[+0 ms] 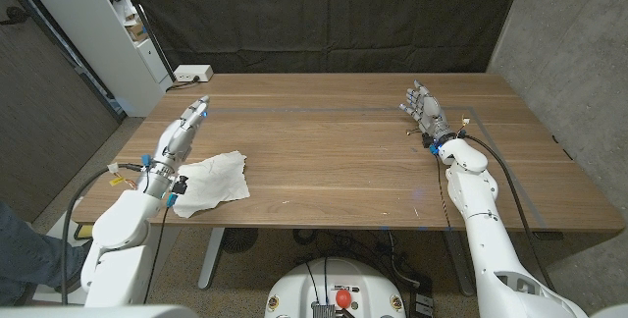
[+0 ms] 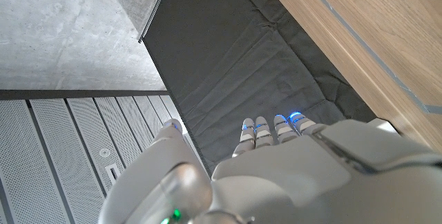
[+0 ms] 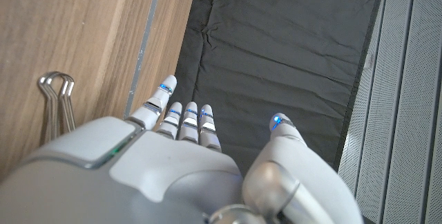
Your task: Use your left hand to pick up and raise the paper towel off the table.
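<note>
A crumpled white paper towel (image 1: 210,184) lies on the wooden table (image 1: 334,151) near its front left corner. My left hand (image 1: 184,130) stands just beyond the towel's far left edge, fingers straight and together, pointing away toward the back of the table, holding nothing. From the left wrist view the left hand (image 2: 276,162) has its fingertips (image 2: 273,124) stretched out toward the dark curtain. My right hand (image 1: 423,108) is at the far right of the table, fingers spread and empty; the right wrist view has the right hand (image 3: 179,169) extended the same way.
A white power strip (image 1: 191,74) sits at the table's back left corner. A white shelf unit (image 1: 123,24) stands left of the table. A dark curtain (image 1: 324,14) hangs behind. A metal clip is clamped to my right wrist.
</note>
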